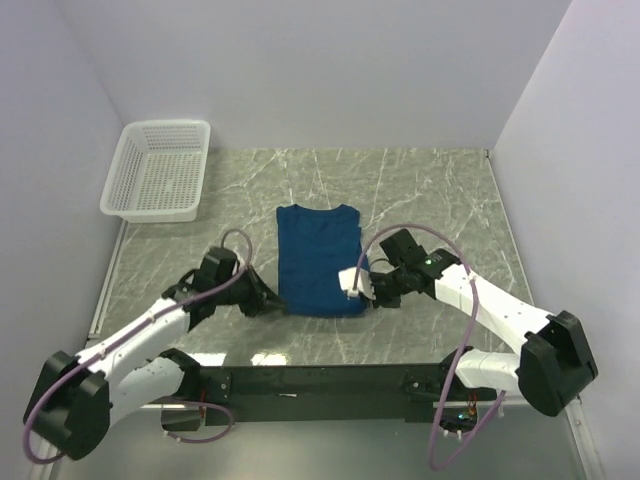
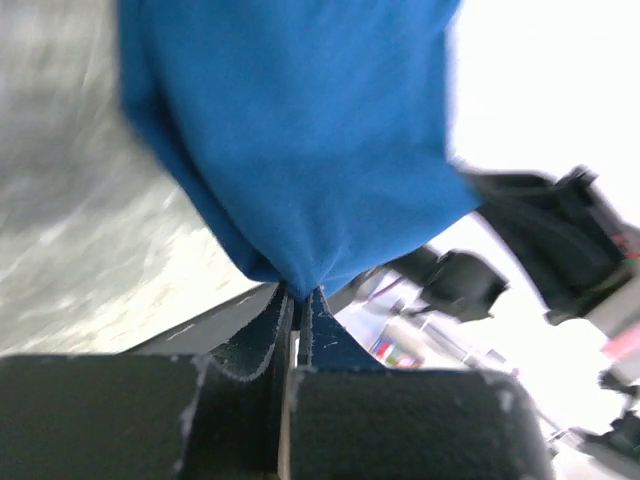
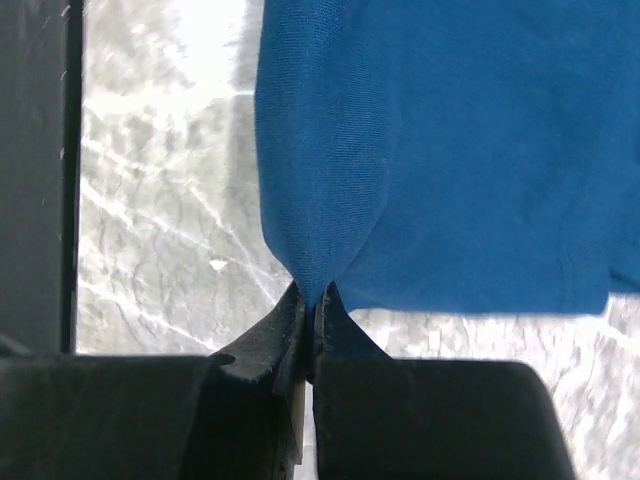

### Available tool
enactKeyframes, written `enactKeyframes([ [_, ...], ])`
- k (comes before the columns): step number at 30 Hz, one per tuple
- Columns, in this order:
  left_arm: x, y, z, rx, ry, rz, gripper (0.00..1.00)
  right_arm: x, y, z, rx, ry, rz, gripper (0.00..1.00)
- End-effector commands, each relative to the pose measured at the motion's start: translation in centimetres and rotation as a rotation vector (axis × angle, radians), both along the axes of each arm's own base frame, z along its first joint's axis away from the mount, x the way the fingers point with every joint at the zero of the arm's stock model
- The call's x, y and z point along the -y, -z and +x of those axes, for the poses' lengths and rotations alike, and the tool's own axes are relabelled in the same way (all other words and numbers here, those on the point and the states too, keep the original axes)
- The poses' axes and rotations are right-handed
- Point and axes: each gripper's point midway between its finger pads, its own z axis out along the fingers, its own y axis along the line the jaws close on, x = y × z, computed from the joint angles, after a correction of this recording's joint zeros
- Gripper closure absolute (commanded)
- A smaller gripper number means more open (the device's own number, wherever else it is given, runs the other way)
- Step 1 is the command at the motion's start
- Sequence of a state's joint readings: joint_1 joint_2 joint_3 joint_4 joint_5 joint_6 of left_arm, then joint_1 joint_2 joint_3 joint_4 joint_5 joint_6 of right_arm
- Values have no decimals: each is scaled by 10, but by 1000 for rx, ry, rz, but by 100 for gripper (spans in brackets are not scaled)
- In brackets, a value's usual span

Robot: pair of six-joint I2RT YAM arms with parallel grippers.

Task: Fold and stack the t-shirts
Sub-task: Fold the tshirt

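Note:
One blue t-shirt (image 1: 320, 258) lies on the marble table, folded into a narrow rectangle with its collar at the far end. My left gripper (image 1: 277, 303) is shut on its near left corner, and the cloth (image 2: 300, 150) bunches into a point between the jaws (image 2: 298, 295). At the near right corner my right gripper (image 1: 364, 294) is shut on the fabric (image 3: 440, 150), which is pinched at the fingertips (image 3: 313, 295). The chest print is hidden.
A white lattice basket (image 1: 160, 170) stands at the far left of the table. White walls close in the left, back and right sides. The black base rail (image 1: 320, 380) of the arms runs along the near edge.

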State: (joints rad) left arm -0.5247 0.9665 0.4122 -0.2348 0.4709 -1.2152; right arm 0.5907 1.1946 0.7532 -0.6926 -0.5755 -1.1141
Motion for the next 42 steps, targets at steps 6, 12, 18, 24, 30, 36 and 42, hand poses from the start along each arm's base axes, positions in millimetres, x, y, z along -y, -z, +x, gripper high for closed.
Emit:
enactKeyframes([
  [6, -16, -54, 136, 168, -161, 25, 100, -17, -69, 137, 72, 411, 98, 100],
  [12, -15, -53, 230, 187, -175, 15, 100, -17, -73, 238, 80, 626, 104, 100],
  [18, 0, -40, 291, 201, -131, -8, 100, -20, -57, 291, 99, 779, 108, 100],
  [24, -3, -38, 326, 227, -168, -2, 100, -15, -62, 326, 191, 912, 154, 100],
  [30, -21, -43, 334, 254, -229, 1, 100, -23, -68, 343, 201, 925, 203, 100],
  [36, -27, -34, 331, 232, -234, 10, 100, -35, -61, 350, 158, 909, 208, 100],
  [42, -27, -35, 326, 237, -239, -11, 100, -38, -56, 354, 155, 903, 200, 100],
])
